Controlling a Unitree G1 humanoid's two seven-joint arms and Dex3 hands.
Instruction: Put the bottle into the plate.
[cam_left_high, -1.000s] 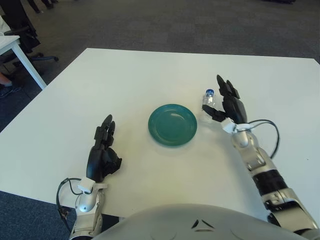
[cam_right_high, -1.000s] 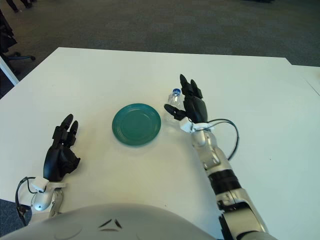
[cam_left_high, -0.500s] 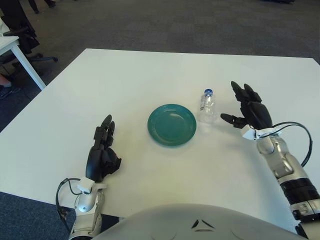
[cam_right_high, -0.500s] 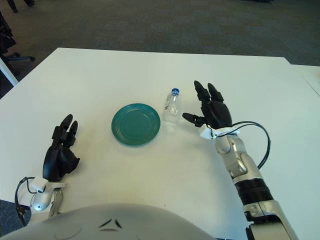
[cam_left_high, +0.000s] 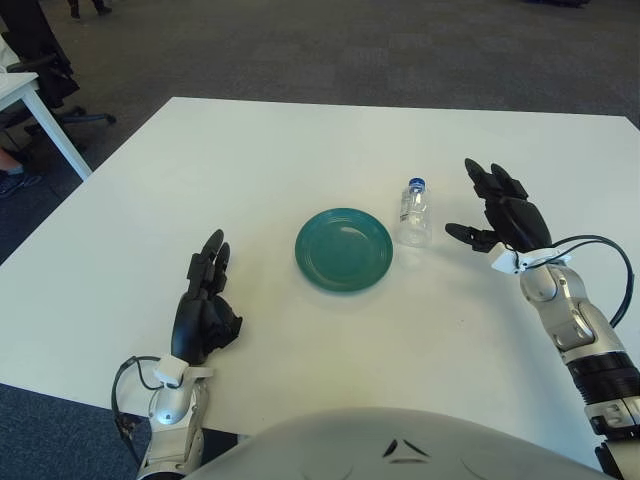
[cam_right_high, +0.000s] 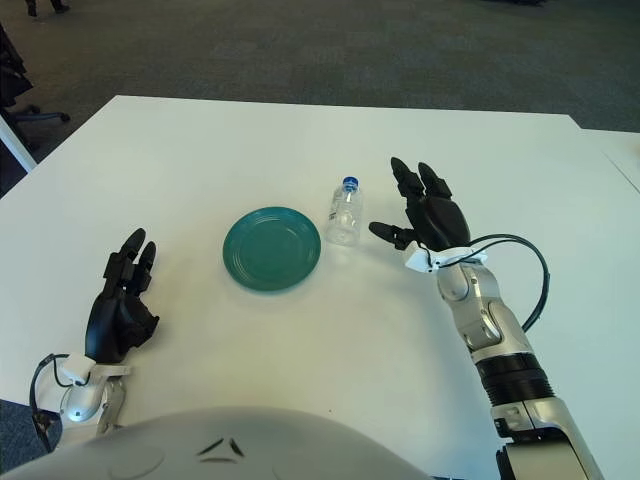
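Observation:
A small clear plastic bottle (cam_left_high: 414, 213) with a blue cap lies on its side on the white table, just right of an empty green plate (cam_left_high: 344, 249). My right hand (cam_left_high: 497, 208) is to the right of the bottle, a short gap away, fingers spread and holding nothing. My left hand (cam_left_high: 205, 300) rests on the table at the front left, far from the plate, fingers relaxed and empty.
The white table (cam_left_high: 300, 150) reaches its front edge close to my left hand. A cable (cam_left_high: 600, 250) loops from my right wrist. Beyond the table's far left corner stand another white table (cam_left_high: 25, 90) and an office chair (cam_left_high: 60, 75) on dark carpet.
A second ago my right hand was close to the bottle. It has moved right, leaving the bottle lying beside the plate. The left hand has not moved.

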